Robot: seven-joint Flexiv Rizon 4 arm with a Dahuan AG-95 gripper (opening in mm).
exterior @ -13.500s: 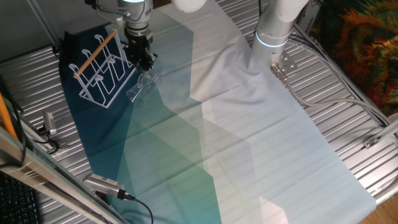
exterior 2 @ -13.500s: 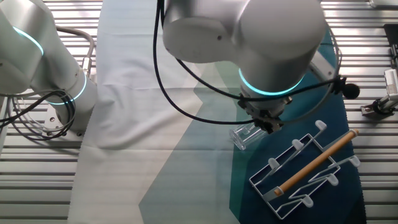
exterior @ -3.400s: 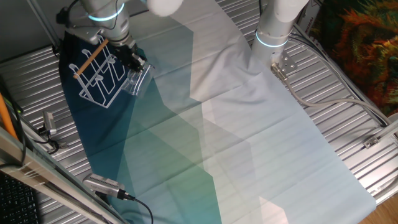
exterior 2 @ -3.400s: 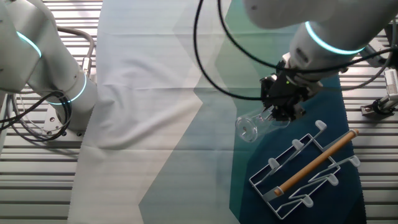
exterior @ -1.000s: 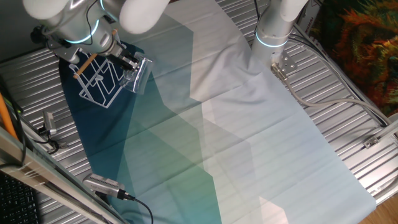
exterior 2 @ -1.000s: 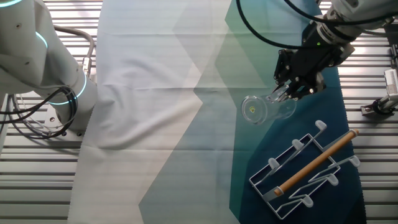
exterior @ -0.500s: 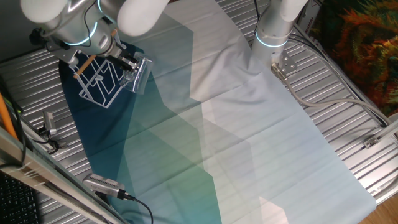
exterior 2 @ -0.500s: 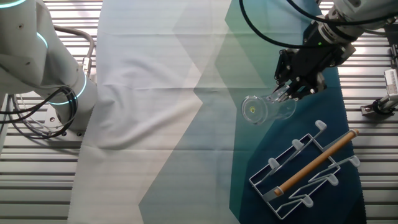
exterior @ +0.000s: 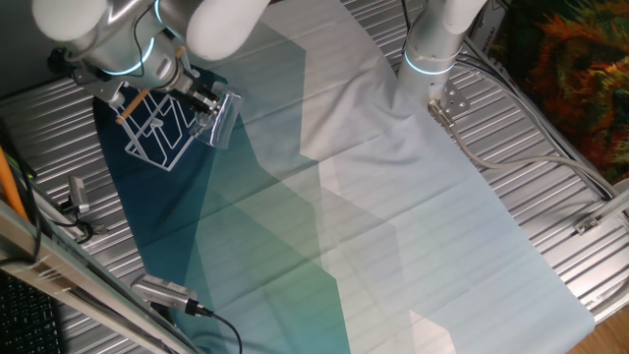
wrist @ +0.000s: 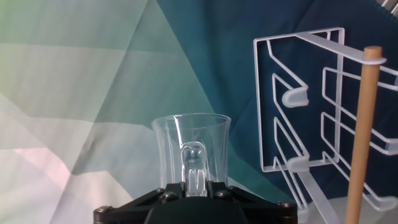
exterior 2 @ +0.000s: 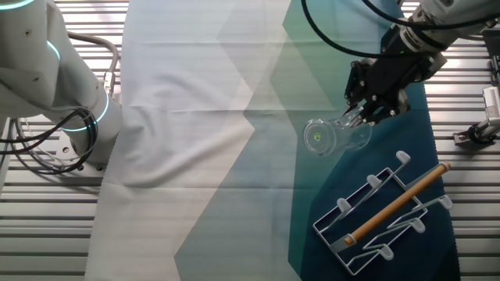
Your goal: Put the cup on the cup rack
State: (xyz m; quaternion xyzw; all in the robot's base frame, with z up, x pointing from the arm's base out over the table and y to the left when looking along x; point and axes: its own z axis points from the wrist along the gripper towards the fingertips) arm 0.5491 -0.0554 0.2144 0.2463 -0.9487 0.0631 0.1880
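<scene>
Pincer [exterior: 209,102] clamps the cup [exterior: 222,118] by its handle, carried tipped sideways in the air beside the cup rack [exterior: 155,126]. Across the table, no peg is reached yet. From the hand, the rack's pegs stand just right, unfilled.

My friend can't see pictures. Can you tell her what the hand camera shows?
The gripper holds a clear glass cup by its handle. To the right stands a white wire cup rack with a wooden rod, over blue-green cloth.
</scene>
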